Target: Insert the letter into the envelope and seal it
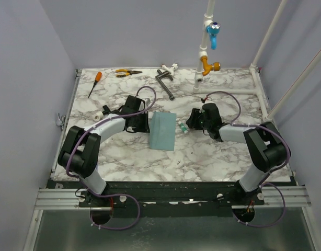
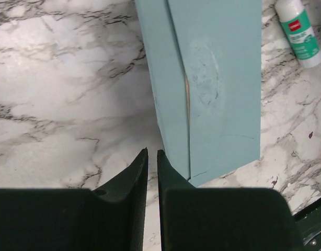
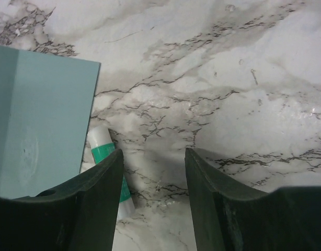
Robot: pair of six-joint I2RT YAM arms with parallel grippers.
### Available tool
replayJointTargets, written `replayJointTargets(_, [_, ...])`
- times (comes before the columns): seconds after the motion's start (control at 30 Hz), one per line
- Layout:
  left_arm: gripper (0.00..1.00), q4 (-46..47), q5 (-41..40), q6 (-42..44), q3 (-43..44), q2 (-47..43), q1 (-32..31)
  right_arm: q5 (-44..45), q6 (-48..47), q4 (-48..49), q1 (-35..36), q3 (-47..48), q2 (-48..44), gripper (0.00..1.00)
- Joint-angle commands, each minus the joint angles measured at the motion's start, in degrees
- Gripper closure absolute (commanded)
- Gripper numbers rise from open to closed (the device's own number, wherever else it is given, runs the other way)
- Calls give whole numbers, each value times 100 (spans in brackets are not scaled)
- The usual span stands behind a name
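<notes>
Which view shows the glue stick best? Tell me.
Left wrist: the glue stick lies close, unobstructed, label up. Right wrist shows it half hidden behind the right hand; top external shows only a speck.

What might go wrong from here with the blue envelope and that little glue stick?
1. The envelope gapes a little along its flap seam, a tan sliver showing; it may not be stuck and might lift.
2. The glue stick lies loose beside the open right gripper; a nudge may send it rolling.
3. The shut left gripper sits at the envelope's edge and might shove it askew.
</notes>
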Motion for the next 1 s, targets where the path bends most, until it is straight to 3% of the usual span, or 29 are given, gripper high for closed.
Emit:
replayJointTargets(0.0, [89,152,-61,337,181,-35,-293,-272,-632,-615,146,261,-426,47])
replayJointTargets(0.2, [89,188,-174,509,458,281,-549,-855,-670,-630,252,381,-522,47])
replayJointTargets(0.3, [88,181,-180,555,602,468,-610,-1120,-607,-495,311,411,-515,53])
replayJointTargets(0.6, [83,-255,-452,940,1322,1087,-809,-2498,306,331,324,522,-120,56])
replayJointTargets(0.7, [79,-512,-567,1046,1586,1340,-917,-2704,505,338,328,695,116,63])
replayJointTargets(0.83, [72,-744,-798,1145,1732,1565,-989,-2841,741,328,326,771,246,78])
replayJointTargets(0.97, [64,-838,-817,1122,1834,1682,-1019,-3408,1319,975,327,550,291,90])
